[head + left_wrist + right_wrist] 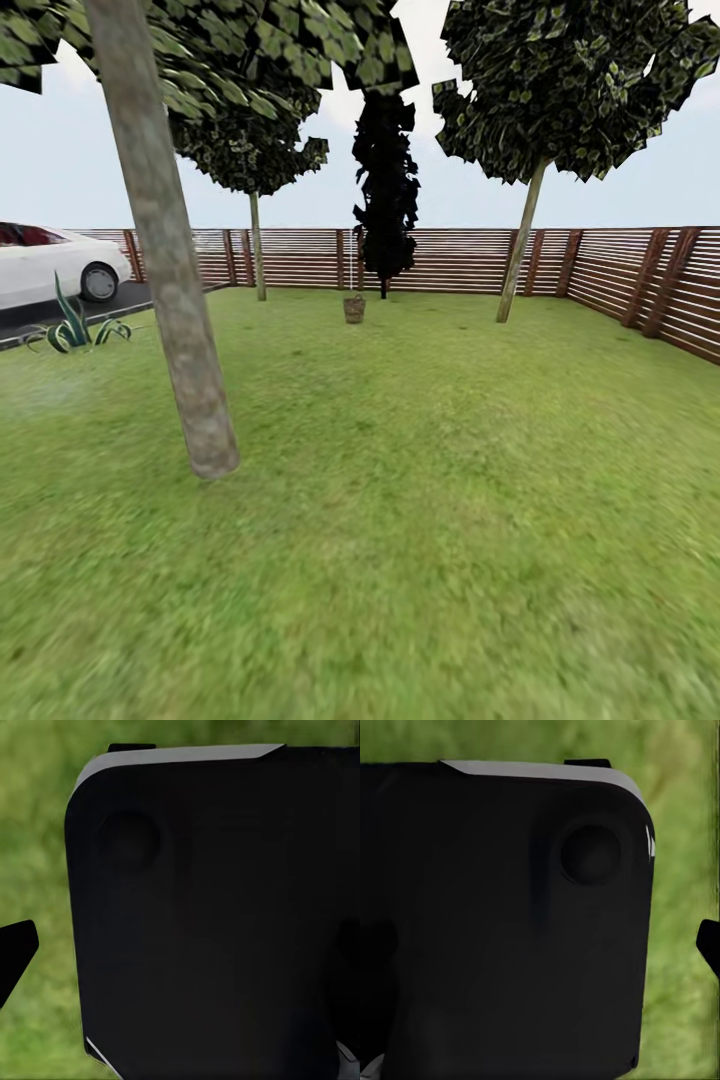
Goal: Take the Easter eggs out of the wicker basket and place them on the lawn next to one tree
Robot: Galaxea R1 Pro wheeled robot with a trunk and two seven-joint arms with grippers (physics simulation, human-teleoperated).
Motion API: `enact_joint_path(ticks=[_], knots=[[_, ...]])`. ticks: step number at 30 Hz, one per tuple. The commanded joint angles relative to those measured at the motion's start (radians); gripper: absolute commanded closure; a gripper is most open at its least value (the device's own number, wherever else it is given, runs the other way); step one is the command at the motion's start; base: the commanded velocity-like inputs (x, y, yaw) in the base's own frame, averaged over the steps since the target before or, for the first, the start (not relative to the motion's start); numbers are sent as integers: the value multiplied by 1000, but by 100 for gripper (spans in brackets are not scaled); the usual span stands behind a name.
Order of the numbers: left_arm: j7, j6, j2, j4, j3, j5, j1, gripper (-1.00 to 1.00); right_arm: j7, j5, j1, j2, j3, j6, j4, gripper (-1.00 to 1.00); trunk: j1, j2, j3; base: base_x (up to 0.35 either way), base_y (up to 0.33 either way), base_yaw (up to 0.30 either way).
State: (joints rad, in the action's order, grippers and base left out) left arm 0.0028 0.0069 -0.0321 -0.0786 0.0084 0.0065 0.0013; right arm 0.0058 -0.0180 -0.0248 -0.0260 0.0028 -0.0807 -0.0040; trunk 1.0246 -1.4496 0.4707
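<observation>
Far across the lawn (420, 480), near the back fence, the small wicker basket (354, 308) stands upright. At this distance the Easter eggs are hidden inside it. A tree (165, 250) with a thick pale trunk rises close by at the left. Two more trees stand at the back, one left of the basket (257, 262) and one to its right (520, 255). In the left wrist view one dark fingertip (15, 954) pokes in beside a black body panel (217, 915), over grass. The right wrist view has a dark fingertip (709, 945) beside a similar black panel (502, 922).
A black columnar tree (385, 190) stands just behind the basket. A brown slatted fence (620, 275) closes the back and right sides. At the left are a white car (50, 262) on the dark driveway (60, 312) and a spiky plant (72, 330).
</observation>
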Motion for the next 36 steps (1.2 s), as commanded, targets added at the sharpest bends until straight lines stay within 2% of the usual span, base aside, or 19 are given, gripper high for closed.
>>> enact_joint_path(ticks=[1,7,19,36], knots=[[0,1,0,-1,1,0,0,-100,1,-2,-1,0,0,-3,1,-100,0,0,1,261,-198,0],[0,0,0,-1,1,1,0,-100,1,-2,-1,0,0,-3,1,-100,0,0,1,260,-200,0],[-1,-1,0,-1,52,0,0,-100,0,-2,-1,0,0,-4,1,-100,0,0,1,258,-201,0],[-1,-1,0,-1,56,0,0,-100,1,-2,-1,0,0,-3,1,-100,0,0,1,257,-202,0]])
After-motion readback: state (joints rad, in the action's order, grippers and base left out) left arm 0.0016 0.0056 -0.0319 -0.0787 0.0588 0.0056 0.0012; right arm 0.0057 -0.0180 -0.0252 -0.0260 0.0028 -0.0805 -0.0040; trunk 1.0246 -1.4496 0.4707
